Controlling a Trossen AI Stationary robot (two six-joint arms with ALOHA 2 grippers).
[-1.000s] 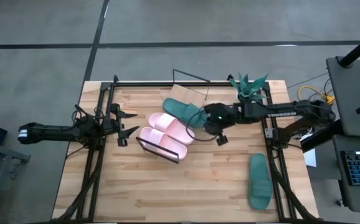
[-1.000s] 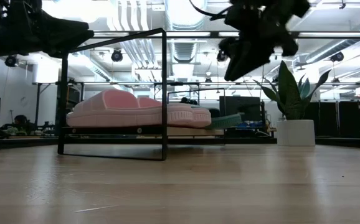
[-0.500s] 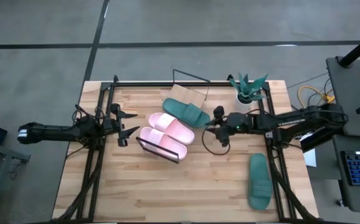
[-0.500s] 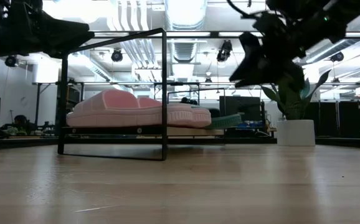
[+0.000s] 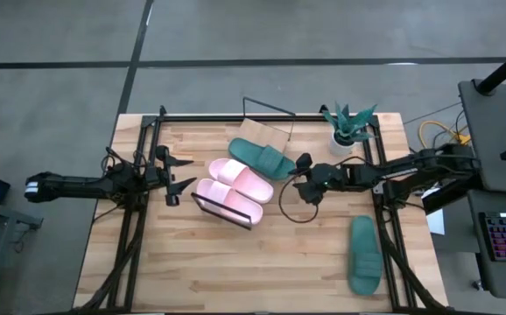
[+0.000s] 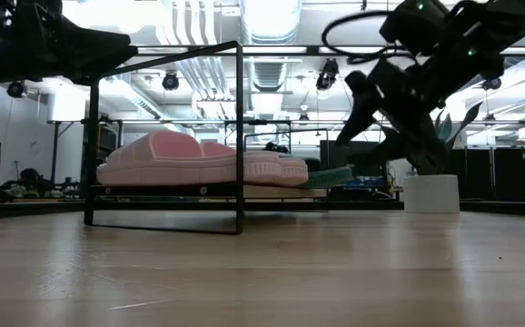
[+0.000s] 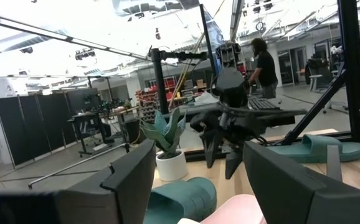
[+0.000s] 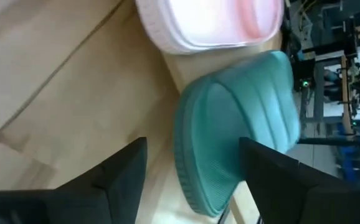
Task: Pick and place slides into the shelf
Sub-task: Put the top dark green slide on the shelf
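Two pale pink slides [image 5: 232, 189] lie side by side on the shelf [image 5: 266, 131], a light-wood board in a black wire frame. One teal slide [image 5: 262, 157] lies on the shelf beside them, toward the far side. A second teal slide [image 5: 364, 254] lies sole-down on the table near the right edge. My right gripper [image 5: 303, 178] hovers open just right of the shelf, above the table [image 6: 364, 125], facing the shelved teal slide [image 8: 236, 130]. My left gripper [image 5: 176, 175] waits open, left of the shelf, holding nothing.
A potted plant [image 5: 347, 127] in a white pot stands at the table's far right, just behind my right arm. A black frame rail [image 5: 384, 219] runs along each side of the table. Bare wood [image 5: 262, 262] lies between the shelf and the near edge.
My right gripper has drawn back from the end of the shelved teal slide toward the table's right edge, sunk lower, and opened wide. The teal slide has stayed where it was on the shelf.
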